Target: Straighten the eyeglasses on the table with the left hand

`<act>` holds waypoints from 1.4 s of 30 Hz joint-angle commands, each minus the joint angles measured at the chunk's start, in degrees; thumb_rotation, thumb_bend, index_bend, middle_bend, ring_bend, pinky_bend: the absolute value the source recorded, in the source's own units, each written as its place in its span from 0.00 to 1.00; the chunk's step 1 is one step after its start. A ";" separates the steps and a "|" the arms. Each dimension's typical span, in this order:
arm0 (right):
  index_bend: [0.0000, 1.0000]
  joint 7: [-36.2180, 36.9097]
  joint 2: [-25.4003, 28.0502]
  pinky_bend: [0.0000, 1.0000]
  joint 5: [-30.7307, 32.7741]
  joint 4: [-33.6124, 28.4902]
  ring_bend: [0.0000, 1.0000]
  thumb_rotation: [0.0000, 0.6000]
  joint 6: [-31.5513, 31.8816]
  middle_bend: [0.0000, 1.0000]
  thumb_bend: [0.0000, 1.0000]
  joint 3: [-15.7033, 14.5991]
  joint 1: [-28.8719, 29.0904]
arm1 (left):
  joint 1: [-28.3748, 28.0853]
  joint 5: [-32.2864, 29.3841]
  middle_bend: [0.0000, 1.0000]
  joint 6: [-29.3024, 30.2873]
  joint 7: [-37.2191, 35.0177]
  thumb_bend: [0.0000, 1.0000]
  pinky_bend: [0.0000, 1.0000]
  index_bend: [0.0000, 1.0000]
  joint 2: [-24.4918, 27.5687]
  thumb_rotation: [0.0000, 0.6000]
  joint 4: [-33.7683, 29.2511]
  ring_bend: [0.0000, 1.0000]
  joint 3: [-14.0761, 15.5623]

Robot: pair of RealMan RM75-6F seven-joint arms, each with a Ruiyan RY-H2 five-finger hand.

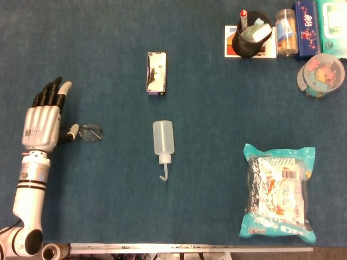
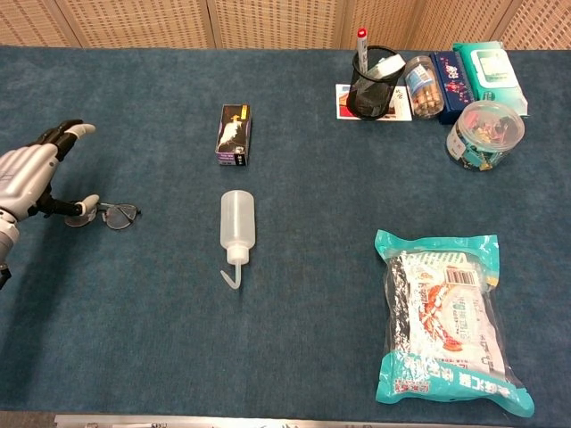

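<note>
Head view straight down over the table (image 1: pixel 217 97), chest view lower, angled forward, both sharing the whole tabletop

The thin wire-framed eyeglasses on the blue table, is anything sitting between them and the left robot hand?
Nothing visible. The left robot hand is right beside the wire-framed eyeglasses, its thumb at the frame. The white squeeze bottle lies well off on the far side.

Both views are evenly and brightly lit from overhead, sharp throughout, without motion blur. Shadows are soft and short, hugging each object. Faint glare sits on the snack bag (image 1: pixel 278 194) wrapper and the squeeze bottle (image 2: pixel 237 219).
</note>
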 commanded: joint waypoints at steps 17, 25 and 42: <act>0.55 0.11 -0.02 0.35 0.07 0.08 0.30 1.00 0.14 0.40 0.21 0.00 -0.15 | -0.34 -0.93 0.00 -1.36 -0.34 0.28 0.13 0.04 -1.22 1.00 1.56 0.00 0.23; 0.55 0.16 0.08 0.35 -0.12 -0.42 0.30 1.00 0.56 0.40 0.21 0.17 -0.19 | 1.39 3.19 0.00 5.53 -1.77 0.28 0.13 0.04 1.52 1.00 -2.97 0.00 0.17; 0.55 -4.63 0.94 0.35 0.57 -5.26 0.30 1.00 0.81 0.40 0.21 -0.35 -0.84 | 7.13 14.51 0.00 21.33 -6.10 0.28 0.13 0.06 16.81 1.00 -9.13 0.00 1.86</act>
